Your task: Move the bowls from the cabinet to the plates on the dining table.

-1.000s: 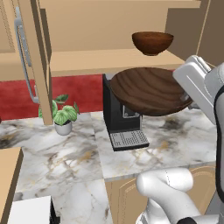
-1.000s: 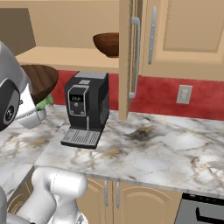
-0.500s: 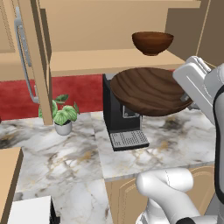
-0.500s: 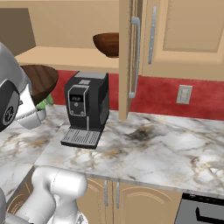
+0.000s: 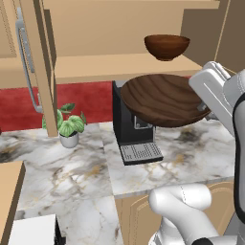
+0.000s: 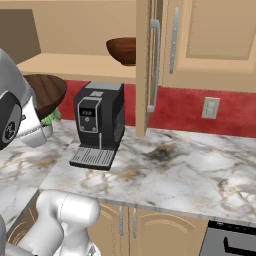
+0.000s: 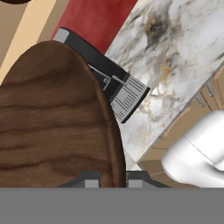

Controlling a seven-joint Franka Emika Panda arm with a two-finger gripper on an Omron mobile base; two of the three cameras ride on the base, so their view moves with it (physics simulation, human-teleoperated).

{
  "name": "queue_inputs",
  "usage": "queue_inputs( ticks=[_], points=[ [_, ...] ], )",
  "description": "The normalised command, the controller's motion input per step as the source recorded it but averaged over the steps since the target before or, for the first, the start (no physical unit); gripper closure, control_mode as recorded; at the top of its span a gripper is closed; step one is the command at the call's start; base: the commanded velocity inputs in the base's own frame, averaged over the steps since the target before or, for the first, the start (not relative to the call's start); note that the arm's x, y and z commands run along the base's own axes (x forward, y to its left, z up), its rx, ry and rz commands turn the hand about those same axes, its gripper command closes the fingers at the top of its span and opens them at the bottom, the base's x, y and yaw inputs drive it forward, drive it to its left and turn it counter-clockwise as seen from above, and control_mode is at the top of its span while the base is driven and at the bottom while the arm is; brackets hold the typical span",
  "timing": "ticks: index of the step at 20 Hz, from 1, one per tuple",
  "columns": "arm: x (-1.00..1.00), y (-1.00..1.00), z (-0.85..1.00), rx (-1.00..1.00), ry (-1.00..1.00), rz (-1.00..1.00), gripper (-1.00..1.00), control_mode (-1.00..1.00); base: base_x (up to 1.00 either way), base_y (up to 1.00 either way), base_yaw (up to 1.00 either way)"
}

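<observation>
so the reddish-brown wooden bowl point(image 5: 166, 46) sits on the shelf of the open tan wall cabinet point(image 5: 119, 67), near its right end. The bigger dark brown wood-grain bowl point(image 5: 162, 99) hangs out in front of that shelf, over the black coffee machine point(image 6: 99, 123), which stands at the back of the white-grey marble counter point(image 6: 175, 165). A small potted plant point(image 5: 69, 125) sits left of the machine
</observation>
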Motion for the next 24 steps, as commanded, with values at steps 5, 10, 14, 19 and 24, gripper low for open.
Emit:
queue_inputs(
  ticks=[5,10,14,19,24],
  points=[
    [0.00,0.00,0.00,0.00,0.00,0.00,1.00,-1.00,0.00,0.00,0.00],
    [-0.07,0.00,0.00,0.00,0.00,0.00,1.00,1.00,-0.07,0.00,0.00],
    [0.00,0.00,0.00,0.00,0.00,0.00,1.00,1.00,-0.64,0.00,0.01],
    [0.00,0.00,0.00,0.00,0.00,0.00,1.00,1.00,-0.93,-0.02,0.03],
    [0.00,0.00,0.00,0.00,0.00,0.00,1.00,1.00,-0.68,-0.25,0.01]
  ],
)
